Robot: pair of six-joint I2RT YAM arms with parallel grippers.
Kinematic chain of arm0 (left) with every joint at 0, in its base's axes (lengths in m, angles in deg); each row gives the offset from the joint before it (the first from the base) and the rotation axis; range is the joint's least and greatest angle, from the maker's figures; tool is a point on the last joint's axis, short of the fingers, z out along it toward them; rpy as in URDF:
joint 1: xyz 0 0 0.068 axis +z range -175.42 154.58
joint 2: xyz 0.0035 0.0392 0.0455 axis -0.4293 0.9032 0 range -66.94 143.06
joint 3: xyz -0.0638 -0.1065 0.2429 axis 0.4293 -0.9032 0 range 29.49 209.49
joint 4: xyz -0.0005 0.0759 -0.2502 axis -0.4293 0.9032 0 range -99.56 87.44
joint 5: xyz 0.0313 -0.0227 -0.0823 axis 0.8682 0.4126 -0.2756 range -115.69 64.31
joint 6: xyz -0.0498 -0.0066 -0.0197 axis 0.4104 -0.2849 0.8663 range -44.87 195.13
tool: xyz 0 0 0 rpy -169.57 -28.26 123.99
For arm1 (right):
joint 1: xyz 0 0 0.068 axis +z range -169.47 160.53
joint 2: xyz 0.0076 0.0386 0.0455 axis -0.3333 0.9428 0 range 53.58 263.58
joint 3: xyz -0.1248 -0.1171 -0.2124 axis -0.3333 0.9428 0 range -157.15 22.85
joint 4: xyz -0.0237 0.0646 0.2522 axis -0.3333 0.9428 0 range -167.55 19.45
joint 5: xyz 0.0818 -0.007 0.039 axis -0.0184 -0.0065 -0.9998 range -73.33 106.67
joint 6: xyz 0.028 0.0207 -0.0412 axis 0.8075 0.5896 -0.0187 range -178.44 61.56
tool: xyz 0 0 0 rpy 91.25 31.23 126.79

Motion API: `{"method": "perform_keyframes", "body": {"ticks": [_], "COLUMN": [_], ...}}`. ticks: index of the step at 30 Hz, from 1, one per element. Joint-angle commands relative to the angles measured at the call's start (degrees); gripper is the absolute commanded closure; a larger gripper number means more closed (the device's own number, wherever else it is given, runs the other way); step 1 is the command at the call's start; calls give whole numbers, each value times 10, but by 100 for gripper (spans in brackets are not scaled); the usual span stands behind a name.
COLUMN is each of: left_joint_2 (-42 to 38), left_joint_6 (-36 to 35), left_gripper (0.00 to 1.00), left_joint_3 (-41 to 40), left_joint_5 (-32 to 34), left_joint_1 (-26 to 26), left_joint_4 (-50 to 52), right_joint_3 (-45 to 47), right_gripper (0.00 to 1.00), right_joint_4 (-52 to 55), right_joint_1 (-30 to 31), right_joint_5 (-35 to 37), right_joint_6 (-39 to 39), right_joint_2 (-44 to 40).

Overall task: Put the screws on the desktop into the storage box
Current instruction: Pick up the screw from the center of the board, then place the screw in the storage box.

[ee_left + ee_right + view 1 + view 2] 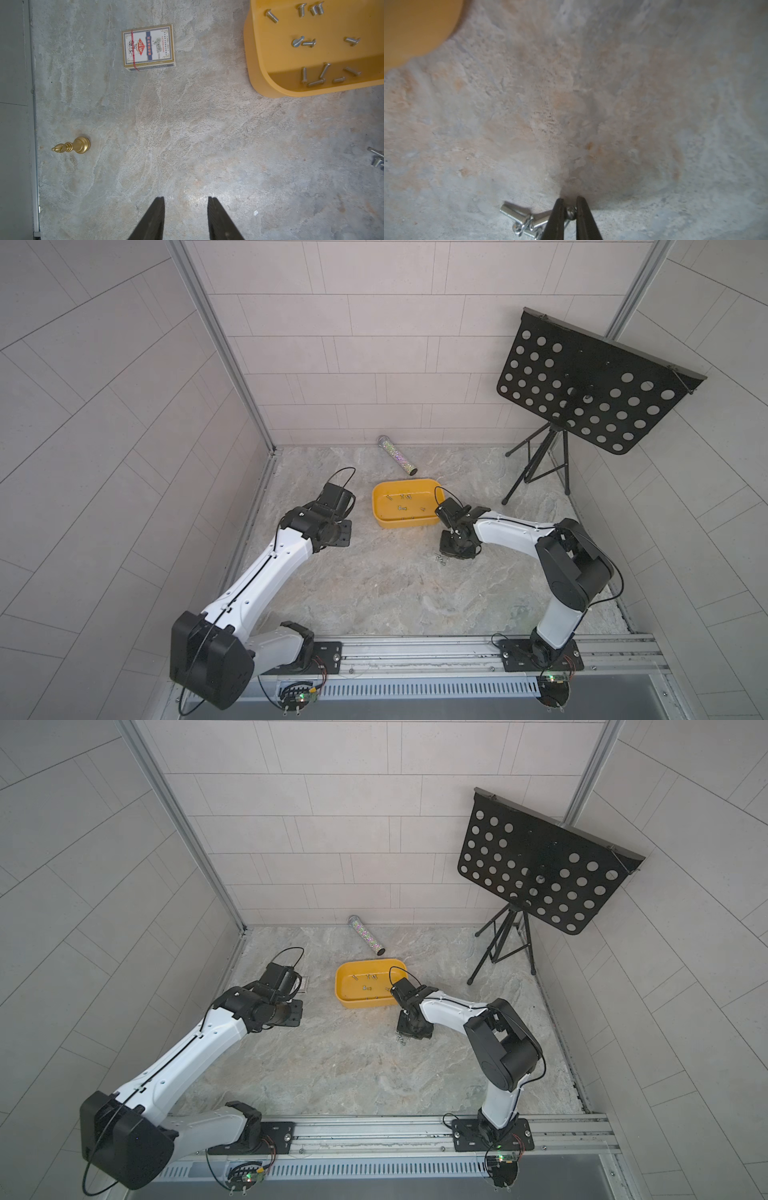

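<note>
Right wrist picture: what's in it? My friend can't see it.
The right hand grips a screw lying on the marbled desk, next to a small heap of more screws. A blurry corner of the yellow box shows at the edge.

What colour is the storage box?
The storage box is yellow, seen best in the left wrist view.

Yellow storage box (409, 524) upright on marble desktop (374, 593), silver screws (307, 43) scattered inside.
About a dozen lie flat (few more heaped on desktop near box).
</note>
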Motion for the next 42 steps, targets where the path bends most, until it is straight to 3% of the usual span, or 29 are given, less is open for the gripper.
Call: {"method": "perform_keyframes", "body": {"ticks": [1, 8, 26, 35, 42], "left_joint_2": [-1, 0, 0, -1, -2], "left_joint_6": [-1, -2, -1, -1, -1], "left_gripper": [58, 58, 58, 58, 58], "left_joint_3": [-5, -6, -6, -7, -8], "left_joint_5": [-1, 0, -1, -3, -5], "left_joint_1": [4, 5, 6, 7, 8], "left_joint_4": [2, 2, 3, 3, 2], "right_joint_3": [3, -3, -60, -150, -272], "right_gripper": [87, 92, 93, 93, 93], "right_joint_4": [15, 27, 116, 147, 174], "right_joint_1": [5, 5, 4, 2, -3], "right_joint_5": [15, 31, 78, 88, 92], "right_joint_6": [-5, -13, -61, -91, -121], "right_joint_2": [6, -9, -97, -69, 6]}}
